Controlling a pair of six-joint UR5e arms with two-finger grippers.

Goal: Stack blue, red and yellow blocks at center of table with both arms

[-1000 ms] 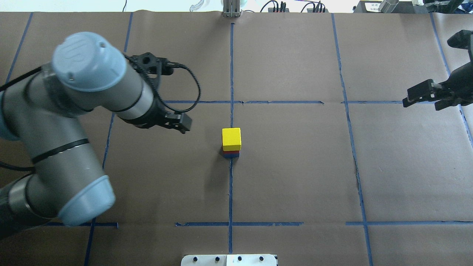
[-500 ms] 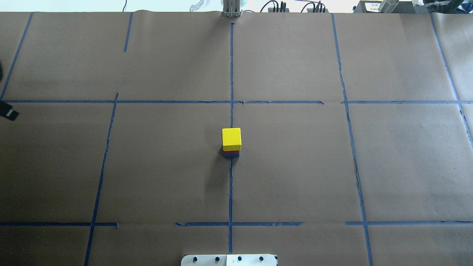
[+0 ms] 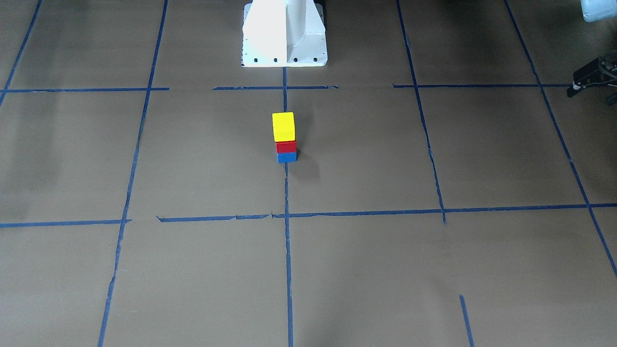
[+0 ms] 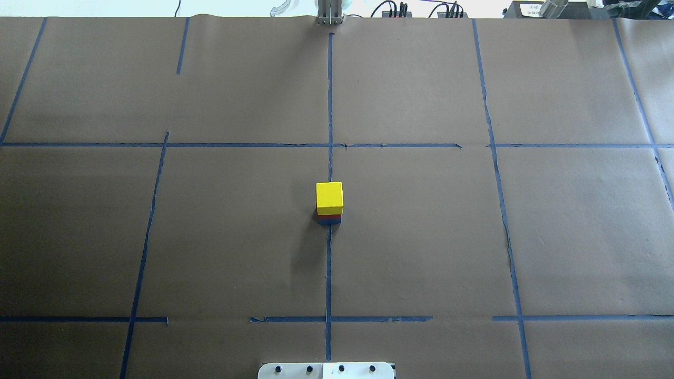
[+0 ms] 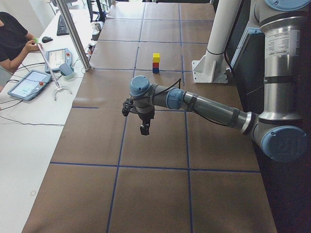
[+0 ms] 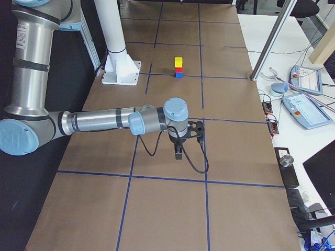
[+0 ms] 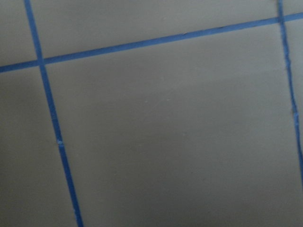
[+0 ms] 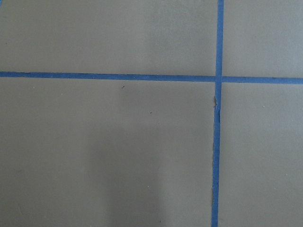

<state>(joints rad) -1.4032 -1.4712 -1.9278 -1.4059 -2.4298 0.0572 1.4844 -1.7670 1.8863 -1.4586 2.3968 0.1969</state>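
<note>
A three-block stack stands at the table's centre on a blue tape line: the yellow block point(image 4: 329, 197) on top, the red block point(image 3: 286, 147) under it, the blue block point(image 3: 287, 157) at the bottom. Nothing touches it. Both arms are out of the overhead view. My left gripper point(image 5: 144, 127) hangs over bare paper far from the stack; a black part of it shows at the front view's right edge point(image 3: 592, 77). My right gripper point(image 6: 179, 152) hangs over bare paper at the opposite end. I cannot tell whether either is open or shut. Both wrist views show only paper and tape.
The base of a white post point(image 3: 284, 33) stands behind the stack. A metal post point(image 5: 73, 34) rises at the far table edge. A person and tablets point(image 5: 29, 85) are at the side desk.
Both arms have withdrawn out of the overhead view, the left arm to the left and the right arm to the right. The stack has not moved.
</note>
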